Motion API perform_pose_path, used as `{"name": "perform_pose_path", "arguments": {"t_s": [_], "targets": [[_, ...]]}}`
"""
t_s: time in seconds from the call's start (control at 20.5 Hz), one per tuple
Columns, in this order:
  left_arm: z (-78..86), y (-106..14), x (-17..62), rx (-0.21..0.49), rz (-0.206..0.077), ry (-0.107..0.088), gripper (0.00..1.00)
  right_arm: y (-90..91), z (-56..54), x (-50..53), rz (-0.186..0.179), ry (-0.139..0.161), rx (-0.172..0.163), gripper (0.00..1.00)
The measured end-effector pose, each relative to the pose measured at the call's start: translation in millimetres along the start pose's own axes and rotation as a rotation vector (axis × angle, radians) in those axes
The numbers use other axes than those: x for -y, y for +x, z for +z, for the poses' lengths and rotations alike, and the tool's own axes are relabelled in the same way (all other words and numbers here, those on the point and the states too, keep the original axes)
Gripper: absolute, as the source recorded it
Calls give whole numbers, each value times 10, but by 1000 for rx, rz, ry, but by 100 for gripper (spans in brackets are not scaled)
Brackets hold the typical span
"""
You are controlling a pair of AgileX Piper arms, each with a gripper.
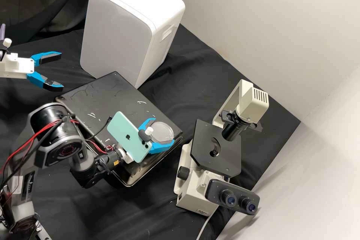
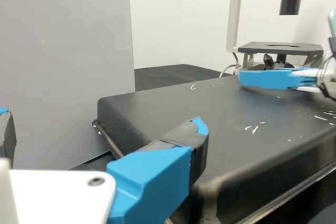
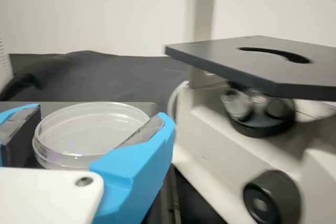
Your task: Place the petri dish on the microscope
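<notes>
I'm watching the right pincer [image 1: 164, 131] in the high view. It's sitting over the corner of the black tray [image 1: 99, 97] nearest the microscope [image 1: 193, 183]. Its blue fingers [image 3: 137, 153] are clamping the petri dish [image 3: 89, 129], one pad on each side of the rim. On the right wrist cam the near part of the rim is hiding behind a finger. I can't tell whether the dish's base is touching the tray or riding just above it, and lid on or off I can't make out either. The dish is sitting just beside the scope, lower than the black stage [image 3: 220, 61], not on it. The objectives [image 3: 247, 103] under the stage are coming through blurred, and the scope's upper part is getting cut off at the frame edge. In the high view a mint phone [image 1: 127, 140] on the wrist is covering most of the pincer's white body.

The left pincer [image 1: 60, 71] is hanging at the far-left side, well apart from the dish, fingers spread wide w/ nothing between them. Its arm is running out of frame. On its wrist cam I'm looking across the scratched tray top, w/ the white box [image 2: 63, 66] just beside it; touching or not, I can't say. The worktop [image 1: 195, 63] is wearing black cloth. A cable [image 1: 205, 227] below the scope is getting cropped at the bottom edge.
</notes>
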Motion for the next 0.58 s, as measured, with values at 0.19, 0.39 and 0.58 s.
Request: {"name": "perform_pose_path", "arguments": {"t_s": [0.19, 0.39, 0.58], "targets": [[-3, 4, 13, -2, -7, 0, 100, -76, 14, -146, 44, 18, 26, 0], [-6, 8, 25, -3, -13, 1, 100, -122, -10, -232, 76, 14, 24, 0], [-6, 8, 25, -3, -13, 1, 100, -220, -34, -328, 115, 26, 19, 0]]}}
